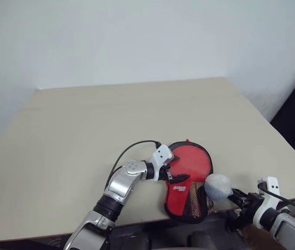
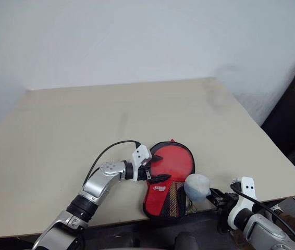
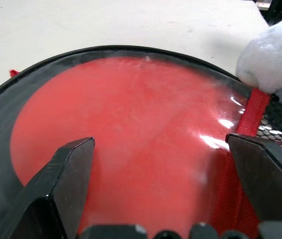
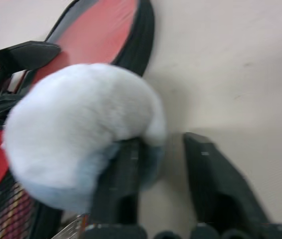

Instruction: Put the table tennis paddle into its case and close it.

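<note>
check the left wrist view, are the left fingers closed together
No: the left fingers stand wide apart over the clear window of the case, red showing between them.

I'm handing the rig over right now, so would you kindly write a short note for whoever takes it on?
Left pincer: open, its fingers spread over the clear window of the case, seemingly steadying it.
Right pincer: fingers apart at the table's near edge, one finger covered by a fluffy grey-blue blob that sits against the case; nothing gripped.
Things: the case lies flat near the front edge of the table. The table tennis paddle is inside; its red face shows through the window.
Done: paddle is in.
Left: zip the case shut; I cannot tell how far the zip is closed.
</note>
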`<state>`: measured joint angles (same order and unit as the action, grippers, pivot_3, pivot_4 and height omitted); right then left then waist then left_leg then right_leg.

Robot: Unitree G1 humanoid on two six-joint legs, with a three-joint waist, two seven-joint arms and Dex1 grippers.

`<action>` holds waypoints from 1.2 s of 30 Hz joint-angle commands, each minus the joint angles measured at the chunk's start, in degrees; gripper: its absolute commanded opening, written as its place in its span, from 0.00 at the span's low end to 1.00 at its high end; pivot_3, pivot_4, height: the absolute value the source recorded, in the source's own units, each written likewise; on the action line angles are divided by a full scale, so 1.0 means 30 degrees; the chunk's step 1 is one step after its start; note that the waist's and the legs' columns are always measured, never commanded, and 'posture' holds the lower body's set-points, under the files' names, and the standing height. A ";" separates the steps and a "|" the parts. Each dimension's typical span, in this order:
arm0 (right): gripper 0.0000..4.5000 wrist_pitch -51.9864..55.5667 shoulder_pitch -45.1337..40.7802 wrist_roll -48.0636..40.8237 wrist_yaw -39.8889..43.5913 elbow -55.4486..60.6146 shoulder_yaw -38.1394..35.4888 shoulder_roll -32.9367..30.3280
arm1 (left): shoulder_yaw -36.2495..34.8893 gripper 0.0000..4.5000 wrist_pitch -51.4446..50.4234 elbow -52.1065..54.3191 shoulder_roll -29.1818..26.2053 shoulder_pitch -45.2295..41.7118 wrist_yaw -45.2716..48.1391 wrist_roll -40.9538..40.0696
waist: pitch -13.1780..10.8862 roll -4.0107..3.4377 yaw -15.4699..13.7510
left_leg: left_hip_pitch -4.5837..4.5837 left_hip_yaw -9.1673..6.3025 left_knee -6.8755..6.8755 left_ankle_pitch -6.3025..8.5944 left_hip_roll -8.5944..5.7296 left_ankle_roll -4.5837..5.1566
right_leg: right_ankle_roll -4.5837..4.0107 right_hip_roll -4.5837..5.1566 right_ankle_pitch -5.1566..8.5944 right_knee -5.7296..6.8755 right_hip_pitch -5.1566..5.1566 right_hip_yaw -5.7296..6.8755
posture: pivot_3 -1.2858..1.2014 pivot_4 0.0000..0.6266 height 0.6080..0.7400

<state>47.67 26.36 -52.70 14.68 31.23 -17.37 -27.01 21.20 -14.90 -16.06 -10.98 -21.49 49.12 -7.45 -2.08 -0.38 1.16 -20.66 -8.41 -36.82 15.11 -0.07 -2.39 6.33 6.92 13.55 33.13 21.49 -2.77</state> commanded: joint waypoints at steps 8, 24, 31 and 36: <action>0.75 -0.3854 -0.1605 0.2898 -0.1564 -0.1078 -0.1038 0.2668 | -0.1853 1.00 -0.0774 -0.1410 -0.0131 0.0057 -0.0164 -0.0881 | -0.0011 -0.0023 0.0013 | -0.0011 0.0011 -0.0003 0.0018 -0.0002 -0.0033 | 0.0000 0.0006 0.0000 0.0219 0.0152 -0.0009 | 0.52 0.00 1.00; 0.75 -0.6165 -0.5249 0.1457 -0.0265 -0.1366 -0.2448 0.3644 | -0.5127 1.00 -0.3342 0.0772 -0.1521 -0.2179 0.0929 -0.3743 | -0.0347 -0.0023 0.0018 | -0.0046 -0.0002 0.0077 -0.0042 -0.0086 0.0048 | -0.0030 -0.0049 -0.0067 0.0558 0.0305 -0.0177 | 0.52 0.00 1.00; 0.75 -0.4752 -0.7980 -0.1669 0.2934 -0.1016 -0.1945 0.1072 | -0.6354 1.00 -0.5267 0.4402 -0.4012 -0.1597 0.1850 -0.5379 | -0.0526 0.0011 0.0015 | -0.0058 0.0001 0.0101 -0.0044 -0.0106 0.0050 | -0.0017 -0.0060 -0.0105 0.0556 0.0308 -0.0229 | 0.52 0.00 1.00; 0.75 -0.3421 -0.9583 -0.3004 0.5977 -0.1401 -0.0813 -0.0859 | -0.7445 1.00 -0.6738 0.6969 -0.6456 -0.0358 0.2277 -0.6387 | -0.0566 0.0042 0.0060 | -0.0046 0.0008 0.0118 -0.0044 -0.0103 0.0051 | -0.0020 -0.0067 -0.0108 0.0553 0.0307 -0.0244 | 0.52 0.00 1.00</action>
<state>36.25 -1.02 -59.08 28.72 25.75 -20.35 -27.88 1.34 -33.77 1.12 -28.59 -23.06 55.46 -24.62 -3.78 -0.25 1.34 -20.78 -8.37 -36.47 14.98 -0.38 -2.23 6.26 6.72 13.23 34.80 22.42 -3.53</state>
